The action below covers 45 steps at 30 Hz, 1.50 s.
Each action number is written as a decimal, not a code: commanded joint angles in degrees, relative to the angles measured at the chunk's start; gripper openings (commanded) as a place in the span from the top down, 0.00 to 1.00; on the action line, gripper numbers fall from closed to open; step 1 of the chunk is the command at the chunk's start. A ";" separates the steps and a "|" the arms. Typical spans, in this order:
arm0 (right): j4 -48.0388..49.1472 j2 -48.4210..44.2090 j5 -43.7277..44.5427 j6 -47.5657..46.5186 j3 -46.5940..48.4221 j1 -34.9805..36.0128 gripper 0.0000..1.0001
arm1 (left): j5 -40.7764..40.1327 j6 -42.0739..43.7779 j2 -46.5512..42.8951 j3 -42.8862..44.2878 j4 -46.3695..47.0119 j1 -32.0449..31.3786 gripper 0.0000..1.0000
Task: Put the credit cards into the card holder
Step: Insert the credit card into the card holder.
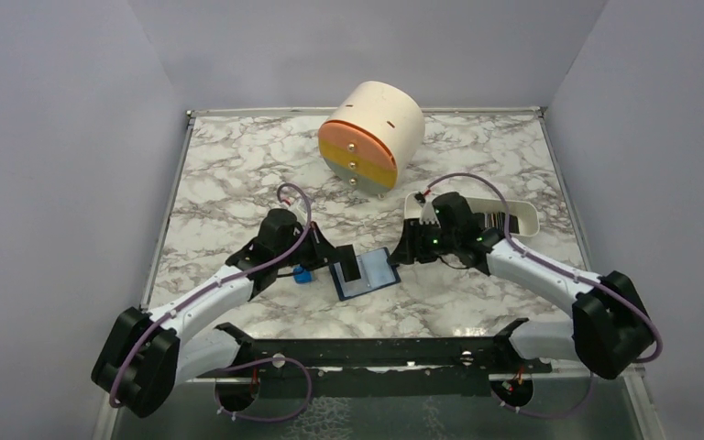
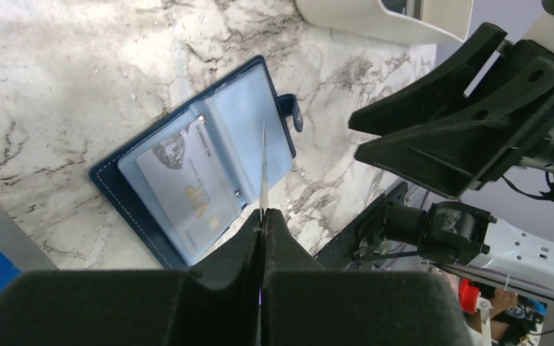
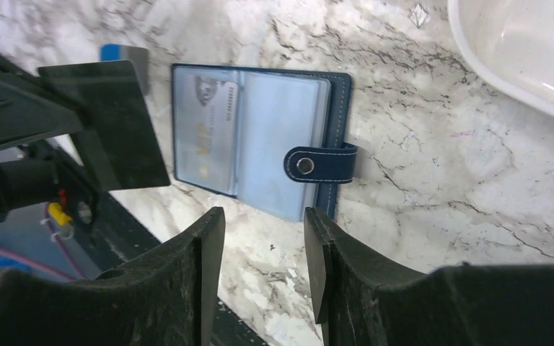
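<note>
Our left fingers (image 2: 262,220) pinch one thin credit card (image 2: 263,166) edge-on above the open navy bifold card holder (image 2: 238,122), which lies toward the marble bench's (image 1: 238,165) near edge with another pale card (image 2: 180,187) already slotted, while our right fingers (image 3: 263,216) gape half-open, empty.

Lab booth: blank walls (image 1: 46,137), marble tbl (image 1: 229,165)

gold letters I read as VIP on the credit card (image 2: 180,193) in the card holder (image 2: 105,176), small print line too tiny for me
</note>
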 commanded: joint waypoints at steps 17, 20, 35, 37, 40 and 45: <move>0.57 14.81 24.81 -6.96 7.41 11.99 0.48 | 9.84 2.19 13.40 -1.83 11.76 2.10 1.00; 0.41 15.94 26.41 -7.59 7.87 12.13 0.51 | 10.15 2.28 14.92 -1.39 11.91 2.10 1.00; -0.13 10.30 24.88 -6.43 0.13 12.13 0.97 | 12.70 1.96 15.93 -1.12 10.02 2.25 1.00; -0.91 8.84 24.89 -5.98 -0.90 12.13 0.97 | 13.18 2.50 15.62 -0.88 8.52 2.30 1.00; 0.08 6.72 24.73 -6.02 -2.90 12.13 0.97 | 14.73 3.59 16.07 -0.43 7.74 2.37 1.00; 1.70 6.81 23.99 -6.03 -4.34 12.13 0.97 | 16.91 6.00 17.96 1.34 5.69 2.45 1.00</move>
